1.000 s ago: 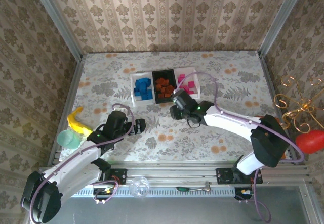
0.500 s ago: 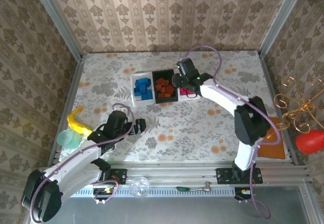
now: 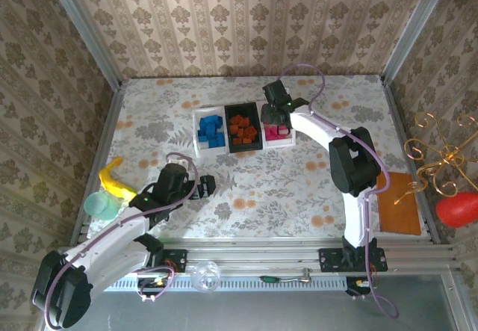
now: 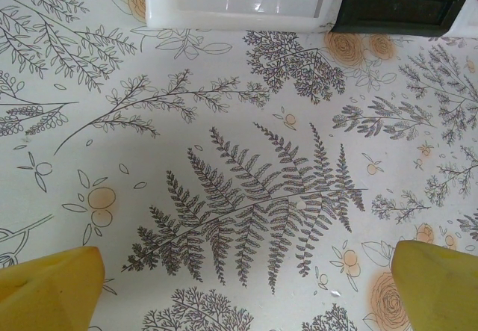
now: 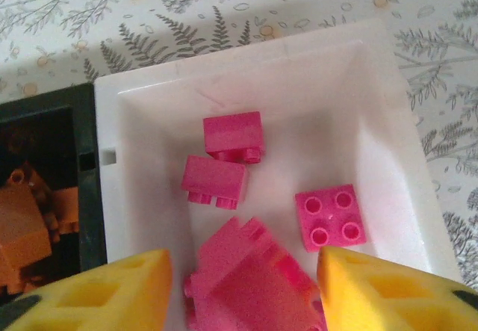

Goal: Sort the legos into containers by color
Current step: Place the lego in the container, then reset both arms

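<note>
Two claws, both empty: my right claw (image 5: 243, 265), half parted over pink legos (image 5: 224, 180) in their white container (image 5: 388, 144) toward the desk's (image 3: 299, 189) far edge, should lift straight up; left claw (image 4: 246, 271) gapes.

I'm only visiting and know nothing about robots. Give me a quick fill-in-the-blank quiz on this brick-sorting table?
1. Seen from above, the blue legos sit at the ____ end of the row of trays.
2. The middle tray, holding orange-brown legos, is coloured ____.
3. The legos under the right pincer are ____.
Missing words: left; black; pink.
</note>
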`<state>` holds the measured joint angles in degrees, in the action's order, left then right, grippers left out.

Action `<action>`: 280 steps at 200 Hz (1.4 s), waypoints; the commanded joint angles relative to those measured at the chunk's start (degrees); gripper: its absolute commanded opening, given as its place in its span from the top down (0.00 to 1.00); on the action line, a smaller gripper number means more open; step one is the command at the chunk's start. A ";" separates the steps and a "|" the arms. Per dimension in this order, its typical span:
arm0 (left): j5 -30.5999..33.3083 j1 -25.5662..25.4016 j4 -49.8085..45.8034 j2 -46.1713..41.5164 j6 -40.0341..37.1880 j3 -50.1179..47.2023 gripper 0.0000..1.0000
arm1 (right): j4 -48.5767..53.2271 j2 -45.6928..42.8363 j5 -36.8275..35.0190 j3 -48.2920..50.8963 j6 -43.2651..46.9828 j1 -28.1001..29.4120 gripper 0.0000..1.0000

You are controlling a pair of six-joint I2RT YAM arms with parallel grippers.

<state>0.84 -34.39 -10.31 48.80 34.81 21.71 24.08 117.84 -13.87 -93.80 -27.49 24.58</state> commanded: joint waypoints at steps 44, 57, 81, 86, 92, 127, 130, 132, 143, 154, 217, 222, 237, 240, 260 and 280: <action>-0.16 0.20 -0.95 -0.56 0.53 1.96 0.00 | -5.49 -10.77 0.92 9.41 -0.59 0.37 0.27; 0.02 0.20 -1.37 -0.47 0.18 2.76 0.00 | -8.29 -15.13 2.48 13.74 -0.88 0.46 0.27; 0.69 0.20 -1.56 -0.46 -0.01 3.42 0.00 | -10.42 -23.41 3.37 21.00 -1.08 0.56 0.26; 0.78 0.20 -1.24 -0.46 -0.01 3.36 0.00 | -10.74 -24.93 3.51 22.34 -1.04 0.56 0.26; 0.82 0.20 -0.69 -0.46 0.13 3.11 0.00 | -10.78 -26.69 3.58 23.82 -0.93 0.56 0.26; 1.26 0.29 1.76 -0.37 0.40 2.45 0.00 | -12.28 -36.20 4.97 32.94 -0.63 0.56 0.25; 1.33 0.29 1.84 -0.41 0.25 2.45 0.00 | -12.83 -37.02 5.26 34.09 -0.72 0.56 0.24; 1.44 0.29 1.86 -0.38 0.15 2.50 0.00 | -13.29 -37.47 5.43 34.86 -0.79 0.60 0.24; 2.53 0.29 1.66 -0.42 -0.87 3.02 0.00 | -15.44 -40.94 6.13 38.79 -1.20 0.69 0.23; 4.66 0.37 0.57 -0.47 -1.80 3.84 0.00 | -17.31 -43.55 6.18 42.42 -1.86 0.78 0.22; 24.87 0.38 10.23 0.16 -10.84 4.94 0.00 | -27.59 -52.16 -2.55 57.42 -2.65 1.17 0.00; 25.99 0.42 13.68 0.53 -12.17 4.08 0.00 | -28.19 -52.27 -2.96 57.92 -2.82 1.17 0.00; 29.05 0.85 22.52 2.57 -16.89 3.40 0.00 | -28.17 -52.36 -4.38 58.29 -3.36 1.17 0.00; 29.53 1.02 23.97 3.13 -18.14 3.49 0.00 | -27.94 -52.36 -4.71 58.19 -3.36 1.17 0.00; 31.81 3.61 29.97 7.73 -26.35 6.21 0.00 | -25.51 -52.36 -8.01 57.44 -3.93 1.17 0.00; 31.27 7.74 30.61 13.59 -30.02 10.59 0.00 | -22.64 -51.99 -12.29 56.43 -4.83 1.18 0.00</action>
<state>28.10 -30.37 12.43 57.41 14.44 27.35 -0.10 66.59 -18.20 -35.75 -30.46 25.39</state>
